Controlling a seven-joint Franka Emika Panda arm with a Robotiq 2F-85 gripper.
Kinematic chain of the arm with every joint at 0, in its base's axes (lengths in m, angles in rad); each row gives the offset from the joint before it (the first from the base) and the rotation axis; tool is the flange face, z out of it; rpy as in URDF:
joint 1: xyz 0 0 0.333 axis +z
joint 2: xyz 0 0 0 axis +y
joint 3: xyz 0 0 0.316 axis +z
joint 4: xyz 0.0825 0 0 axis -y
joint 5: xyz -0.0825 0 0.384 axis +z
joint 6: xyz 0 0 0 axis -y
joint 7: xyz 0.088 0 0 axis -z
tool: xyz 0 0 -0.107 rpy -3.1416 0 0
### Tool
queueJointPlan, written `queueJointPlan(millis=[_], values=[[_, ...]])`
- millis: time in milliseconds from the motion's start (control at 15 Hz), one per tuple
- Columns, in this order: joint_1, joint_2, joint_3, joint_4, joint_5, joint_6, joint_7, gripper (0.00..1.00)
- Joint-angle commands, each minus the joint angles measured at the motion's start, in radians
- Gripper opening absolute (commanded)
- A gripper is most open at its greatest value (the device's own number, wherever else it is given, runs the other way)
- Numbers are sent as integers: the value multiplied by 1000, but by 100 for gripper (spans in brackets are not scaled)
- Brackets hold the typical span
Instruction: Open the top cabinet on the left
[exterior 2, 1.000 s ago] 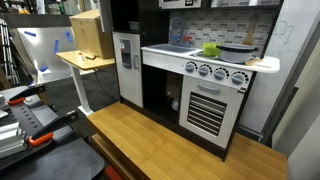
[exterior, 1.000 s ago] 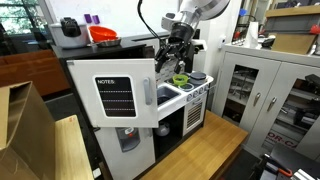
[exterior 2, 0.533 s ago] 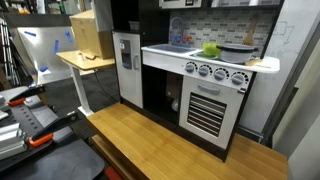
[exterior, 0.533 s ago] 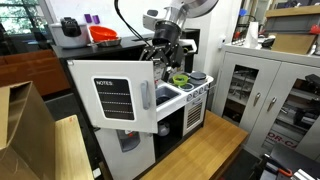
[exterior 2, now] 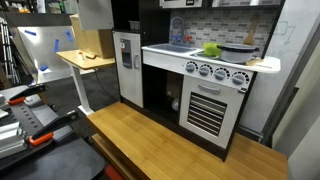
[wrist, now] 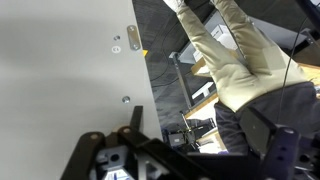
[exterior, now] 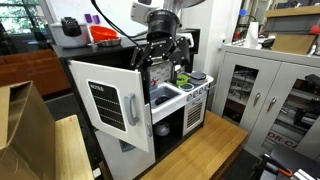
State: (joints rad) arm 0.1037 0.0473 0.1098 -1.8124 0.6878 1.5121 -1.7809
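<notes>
Swung wider than half a second ago, the top cabinet (exterior: pixel 110 105) now stands well out from the toy kitchen (exterior 2: pixel 215 110), its black chalkboard face turned to the near left in an exterior view. In an exterior view from the opposite side, a white slab of that door (exterior 2: pixel 95 12) has come into the far left corner, in front of the cardboard box (exterior 2: pixel 92 42). In the wrist view the door's plain white back (wrist: pixel 60 60) fills the left half of the picture.

Above the kitchen, the arm (exterior: pixel 160 18) reaches down behind the door's far upper edge. The gripper (exterior: pixel 158 58) sits right against that edge, but its jaws are open, not clenched on the door; the wrist view shows only dark parts of it (wrist: pixel 125 150) low beside the panel.

Below the open door is the shorter dispenser door (exterior 2: pixel 126 55), shut. The grey bar handle (exterior: pixel 131 107) stands upright on the door's right side, clear of the gripper. A green object (exterior 2: pixel 210 50) lies on the counter.
</notes>
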Motion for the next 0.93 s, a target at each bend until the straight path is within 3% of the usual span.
queueJointPlan(millis=[0, 467, 867], values=[[-29, -9, -28, 0, -5, 48, 22, 100], [-102, -96, -114, -22, -37, 227, 180, 100], [-115, -185, -141, -13, -160, 299, 400, 100]])
